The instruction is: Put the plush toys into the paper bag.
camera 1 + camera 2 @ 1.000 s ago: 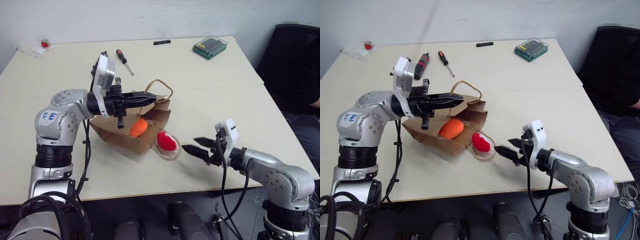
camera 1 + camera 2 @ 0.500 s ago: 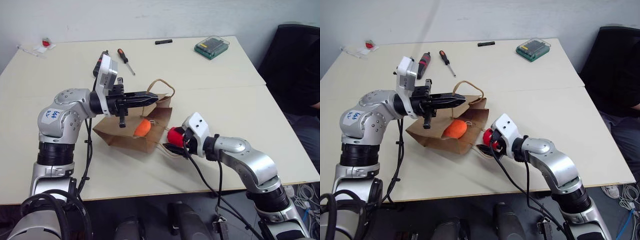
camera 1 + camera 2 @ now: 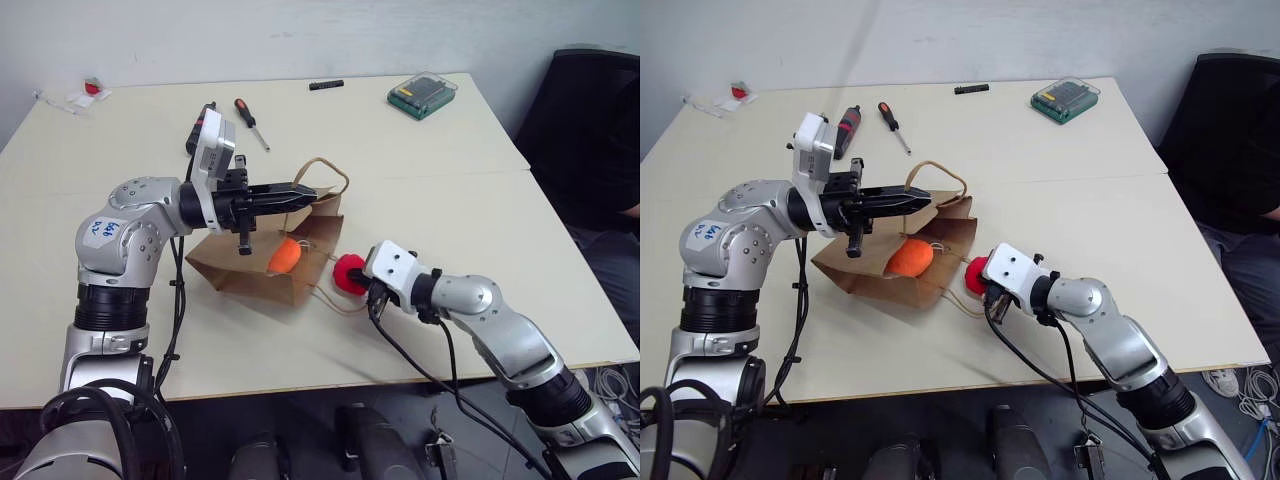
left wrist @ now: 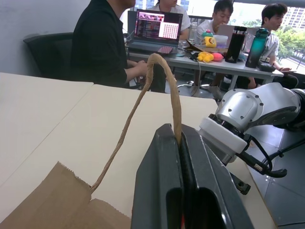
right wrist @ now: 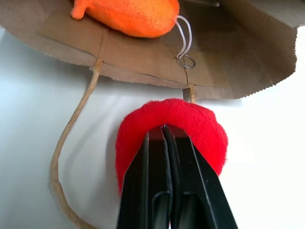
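1. Two grippers we show: our left gripper (image 3: 300,189) pinches the upper cord handle (image 4: 159,90) of the brown kraft paper bag (image 3: 245,272).
2. Our right gripper (image 5: 164,136) clamps the rounded red plush toy (image 5: 171,124) just outside the bag's mouth.
3. The plump orange plush toy (image 3: 284,255) lies inside the bag.

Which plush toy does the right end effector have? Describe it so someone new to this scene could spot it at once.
Find the brown paper bag lying open on the beige table. Just outside its mouth, beside the lower cord handle, sits a small rounded red plush toy pinched in the right end effector. The orange plush toy is already inside the bag; this one is red and outside.
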Controlling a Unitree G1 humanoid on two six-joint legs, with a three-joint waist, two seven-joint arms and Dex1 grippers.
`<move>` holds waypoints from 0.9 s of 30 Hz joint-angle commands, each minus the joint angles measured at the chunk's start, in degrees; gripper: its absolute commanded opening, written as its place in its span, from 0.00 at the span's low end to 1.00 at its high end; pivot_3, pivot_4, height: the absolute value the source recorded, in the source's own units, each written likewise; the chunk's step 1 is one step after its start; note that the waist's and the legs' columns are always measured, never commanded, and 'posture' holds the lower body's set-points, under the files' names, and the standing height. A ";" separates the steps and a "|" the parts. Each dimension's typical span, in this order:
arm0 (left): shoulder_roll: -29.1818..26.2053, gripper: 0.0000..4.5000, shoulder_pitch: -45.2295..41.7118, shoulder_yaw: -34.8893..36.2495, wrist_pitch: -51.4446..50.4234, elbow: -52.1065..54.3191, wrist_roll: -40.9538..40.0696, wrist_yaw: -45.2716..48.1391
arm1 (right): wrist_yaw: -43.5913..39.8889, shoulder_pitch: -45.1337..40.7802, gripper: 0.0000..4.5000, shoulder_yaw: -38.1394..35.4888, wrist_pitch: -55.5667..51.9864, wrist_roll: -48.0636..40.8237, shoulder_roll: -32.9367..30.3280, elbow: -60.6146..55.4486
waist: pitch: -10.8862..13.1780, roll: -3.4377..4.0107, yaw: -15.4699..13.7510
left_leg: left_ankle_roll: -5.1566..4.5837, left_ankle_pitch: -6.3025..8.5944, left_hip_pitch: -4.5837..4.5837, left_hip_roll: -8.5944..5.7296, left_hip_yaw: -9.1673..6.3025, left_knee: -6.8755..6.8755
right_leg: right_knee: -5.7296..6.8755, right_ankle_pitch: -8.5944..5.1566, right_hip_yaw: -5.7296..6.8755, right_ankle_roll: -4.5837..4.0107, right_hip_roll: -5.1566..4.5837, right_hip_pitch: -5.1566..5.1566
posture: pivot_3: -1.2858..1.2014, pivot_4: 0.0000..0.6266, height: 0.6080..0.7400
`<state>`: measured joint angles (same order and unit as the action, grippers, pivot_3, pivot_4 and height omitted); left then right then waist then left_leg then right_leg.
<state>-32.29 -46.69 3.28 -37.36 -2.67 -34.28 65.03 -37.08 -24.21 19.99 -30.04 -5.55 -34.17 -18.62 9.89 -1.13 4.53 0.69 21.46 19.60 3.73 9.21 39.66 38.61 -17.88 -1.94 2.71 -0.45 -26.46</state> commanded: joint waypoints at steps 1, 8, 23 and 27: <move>-0.11 0.00 -1.78 0.04 0.97 0.87 -0.40 0.22 | -1.04 1.09 0.00 -1.63 -1.23 -0.88 0.35 -1.67 | 0.00 0.00 -0.08 | 0.00 0.00 0.00 0.00 0.00 0.00 | 0.00 0.00 0.00 0.00 0.00 0.00 | 0.52 0.24 1.00; -0.04 0.00 -2.28 -0.29 1.30 0.30 -0.26 0.53 | -0.62 0.52 0.44 -4.74 -5.41 -1.63 0.19 -4.87 | 0.00 0.00 -0.12 | 0.00 0.00 0.01 0.01 0.00 0.03 | 0.02 0.00 0.00 0.00 0.00 0.00 | 0.52 0.24 1.00; 0.01 0.00 -3.09 -1.15 2.16 -0.43 -0.12 0.92 | -0.62 -0.83 0.37 -2.86 0.57 3.57 3.60 3.20 | 0.00 0.00 0.03 | 0.00 0.00 0.00 0.01 0.02 0.02 | 0.03 0.00 0.00 0.00 0.03 -0.01 | 0.52 0.24 1.00; 0.02 0.00 -2.93 -1.22 2.22 -0.26 -0.17 1.07 | -1.93 -3.60 0.09 -5.32 -3.04 -1.09 7.12 0.51 | 0.00 0.00 0.29 | 0.00 0.00 -0.01 0.03 0.02 0.03 | 0.06 0.00 -0.01 0.00 0.03 -0.02 | 0.52 0.24 1.00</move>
<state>-32.18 -48.78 1.46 -36.16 -3.37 -34.17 65.89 -38.32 -25.59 16.91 -32.31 -4.12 -28.31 -14.09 9.90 -1.12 4.82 0.70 21.46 19.59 3.75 9.24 39.69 38.71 -17.88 -1.96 2.71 -0.42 -26.49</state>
